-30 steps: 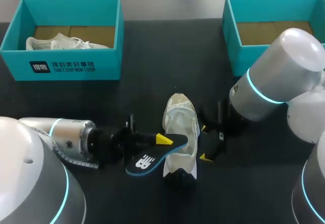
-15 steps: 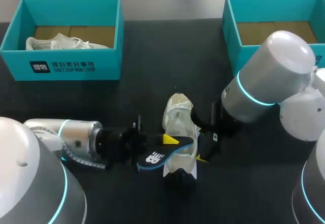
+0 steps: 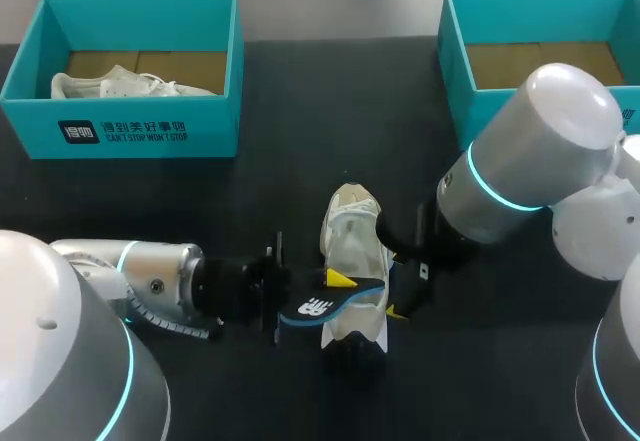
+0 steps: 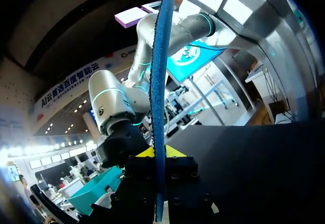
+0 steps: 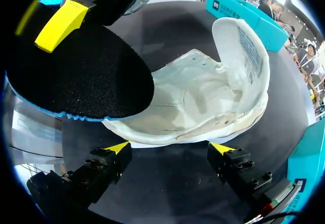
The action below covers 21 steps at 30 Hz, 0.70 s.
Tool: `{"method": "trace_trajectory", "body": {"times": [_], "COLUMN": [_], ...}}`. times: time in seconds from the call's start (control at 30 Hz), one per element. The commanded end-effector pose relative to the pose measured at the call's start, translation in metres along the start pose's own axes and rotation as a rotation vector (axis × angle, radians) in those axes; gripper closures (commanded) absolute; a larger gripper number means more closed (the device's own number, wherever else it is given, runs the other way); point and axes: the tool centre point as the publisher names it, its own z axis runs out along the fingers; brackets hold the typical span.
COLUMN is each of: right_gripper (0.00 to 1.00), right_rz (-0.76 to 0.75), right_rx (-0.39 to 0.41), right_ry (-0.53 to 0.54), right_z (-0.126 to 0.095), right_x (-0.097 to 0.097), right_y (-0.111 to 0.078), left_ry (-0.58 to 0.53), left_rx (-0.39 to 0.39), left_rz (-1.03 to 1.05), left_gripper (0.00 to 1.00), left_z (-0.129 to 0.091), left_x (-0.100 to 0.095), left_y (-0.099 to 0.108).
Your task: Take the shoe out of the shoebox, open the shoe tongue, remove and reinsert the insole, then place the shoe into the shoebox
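In the head view, the shoe is seen lying on the table, between the two boxes and in neither. The insole is clamped at one end by the left gripper, and its free end is held across the shoe's opening. The right gripper is set just beside the shoe's far side.

In the left wrist view, the insole is shown edge-on and pinched flat between both fingers. It is judged thin, light and bendy, so it is best held by its faces near one end and fed in toe first.

In the right wrist view, the right gripper's fingers are spread wide and grip nothing, with the shoe just ahead of them. The shoe looks soft and light and is likely to slide, so its sidewalls should be braced.
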Motion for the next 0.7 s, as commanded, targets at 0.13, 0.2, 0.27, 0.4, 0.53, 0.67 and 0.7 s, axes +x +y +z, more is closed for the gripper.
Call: {"method": "trace_trajectory", "body": {"times": [0.13,0.2,0.27,0.4,0.53,0.67,0.7], "right_gripper": [0.00,0.00,0.00,0.00,0.00,0.00,0.00], "right_rz": [0.001,0.001,0.001,0.001,0.001,0.001,0.001], "right_rx": [0.000,0.000,0.000,0.000,0.000,0.000,0.000], "right_ry": [-0.004,-0.004,-0.004,-0.004,-0.004,-0.004,-0.004], "right_z": [0.001,0.001,0.001,0.001,0.001,0.001,0.001], "right_x": [0.001,0.001,0.001,0.001,0.001,0.001,0.001], "right_y": [0.000,0.000,0.000,0.000,0.000,0.000,0.000], "left_ry": [0.005,0.007,0.008,0.010,0.010,0.019,0.018], "left_rx": [-0.003,-0.008,-0.009,-0.013,-0.019,-0.031,-0.031], "left_rz": [-0.002,-0.006,-0.009,-0.012,-0.015,-0.020,-0.020], "left_gripper": [1.00,1.00,1.00,1.00,1.00,1.00,1.00], "left_z": [0.003,0.004,0.005,0.007,0.007,0.002,0.001], "left_x": [0.001,0.001,0.002,0.002,0.004,0.005,0.005], "left_y": [0.005,0.008,0.009,0.012,0.016,0.019,0.020]}}
